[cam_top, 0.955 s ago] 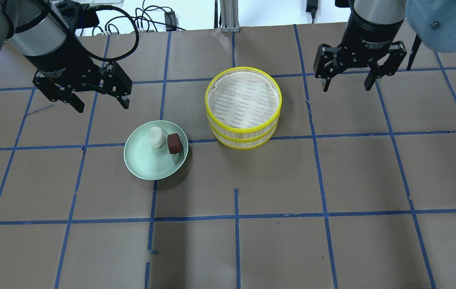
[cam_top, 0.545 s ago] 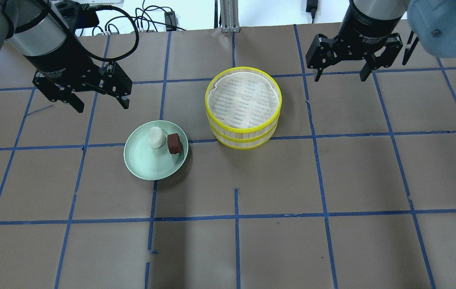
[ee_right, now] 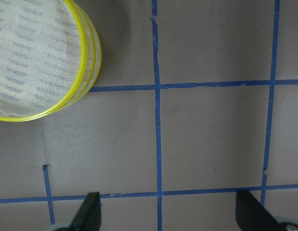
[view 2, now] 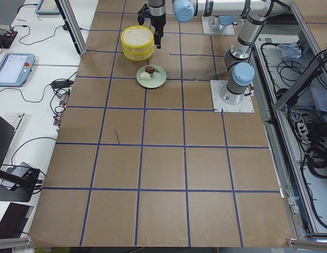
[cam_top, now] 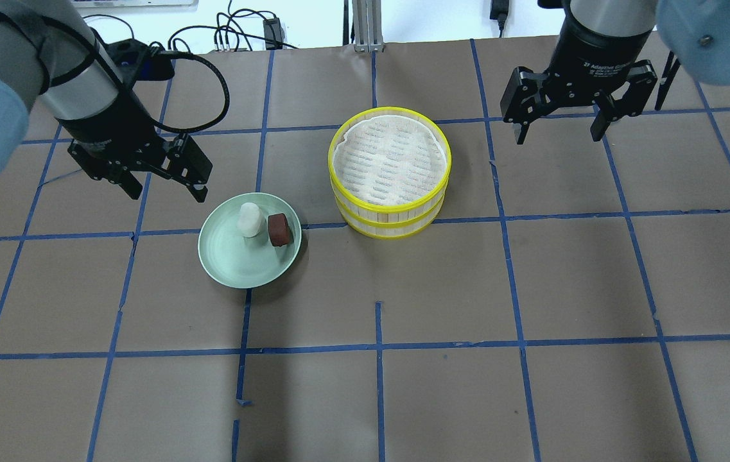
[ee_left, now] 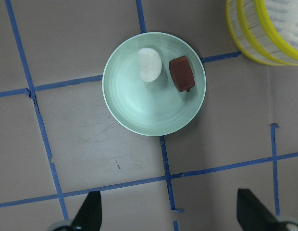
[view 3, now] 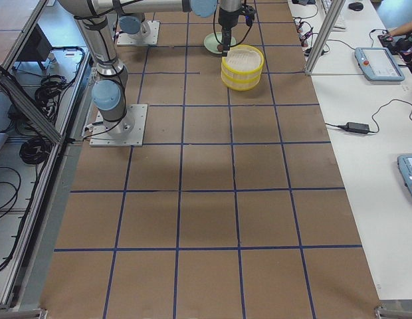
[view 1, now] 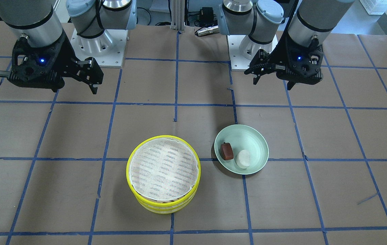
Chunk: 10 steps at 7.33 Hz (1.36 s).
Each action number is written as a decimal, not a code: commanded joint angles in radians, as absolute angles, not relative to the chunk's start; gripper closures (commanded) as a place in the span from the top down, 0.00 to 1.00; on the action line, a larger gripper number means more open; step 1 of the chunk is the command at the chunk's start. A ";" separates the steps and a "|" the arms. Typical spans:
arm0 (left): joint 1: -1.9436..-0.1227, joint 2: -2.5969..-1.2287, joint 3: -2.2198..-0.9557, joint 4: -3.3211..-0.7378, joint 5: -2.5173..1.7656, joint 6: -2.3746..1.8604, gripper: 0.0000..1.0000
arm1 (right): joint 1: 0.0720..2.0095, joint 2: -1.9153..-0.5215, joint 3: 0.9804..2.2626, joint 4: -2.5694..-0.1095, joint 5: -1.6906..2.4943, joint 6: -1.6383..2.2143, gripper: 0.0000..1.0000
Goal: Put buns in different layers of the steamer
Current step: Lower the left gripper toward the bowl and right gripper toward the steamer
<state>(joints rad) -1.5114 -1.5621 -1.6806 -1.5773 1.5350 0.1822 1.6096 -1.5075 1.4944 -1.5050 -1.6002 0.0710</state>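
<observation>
The white bun [cam_top: 248,220] and the dark reddish-brown bun [cam_top: 279,229] lie side by side on a pale green plate [cam_top: 230,263]. They also show in the left wrist view, the white bun [ee_left: 150,64] next to the brown bun [ee_left: 181,73]. The two steamer layers [cam_top: 390,221] are stacked, with yellow rims and a bare mesh liner on top. My left gripper [cam_top: 165,192] is open and empty, above the table just behind the plate's left side. My right gripper [cam_top: 557,138] is open and empty, to the right of the steamer and behind it.
The table is brown paper with a blue tape grid. Both arm bases [view 1: 96,41] stand at the robot's edge. Cables [cam_top: 236,32] lie beyond the far edge. The plate stands just left of the steamer with a small gap between them.
My left gripper has moved forward and toward the plate and now hangs close behind it. My right gripper has shifted only slightly. Buns, plate and steamer have not moved.
</observation>
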 commanded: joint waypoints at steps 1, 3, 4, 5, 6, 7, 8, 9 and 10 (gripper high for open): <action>-1.506 -1.620 -1.724 -1.496 1.532 0.176 1.00 | 1.634 -1.497 1.520 -1.540 -1.598 0.127 1.00; -1.508 -1.737 -1.726 -1.410 1.517 0.172 1.00 | 1.644 -1.403 1.520 -1.736 -1.595 0.117 1.00; -1.508 -1.781 -1.726 -1.393 1.519 0.170 1.00 | 1.660 -1.357 1.520 -1.781 -1.598 0.109 0.92; -1.508 -1.799 -1.732 -1.388 1.520 0.169 1.00 | 1.664 -1.282 1.519 -1.846 -1.597 0.109 0.86; -1.508 -1.837 -1.753 -1.329 1.522 0.141 1.00 | 1.673 -1.238 1.519 -1.906 -1.597 0.110 0.86; -1.511 -1.871 -1.782 -1.271 1.519 0.094 1.00 | 1.674 -1.227 1.528 -1.913 -1.598 0.118 0.86; -1.511 -1.890 -1.804 -1.215 1.519 0.089 1.00 | 1.675 -1.204 1.532 -1.922 -1.598 0.124 0.87; -1.511 -1.935 -1.807 -1.156 1.519 0.087 1.00 | 1.681 -1.178 1.532 -1.974 -1.597 0.132 0.87; -1.511 -1.975 -1.806 -1.087 1.519 0.086 1.00 | 1.706 -1.152 1.528 -1.979 -1.597 0.177 0.87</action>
<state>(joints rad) -1.5108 -1.9240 -1.8013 -1.1710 1.5188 0.0906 1.6839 -1.1862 1.5303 -1.9536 -1.5974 0.1382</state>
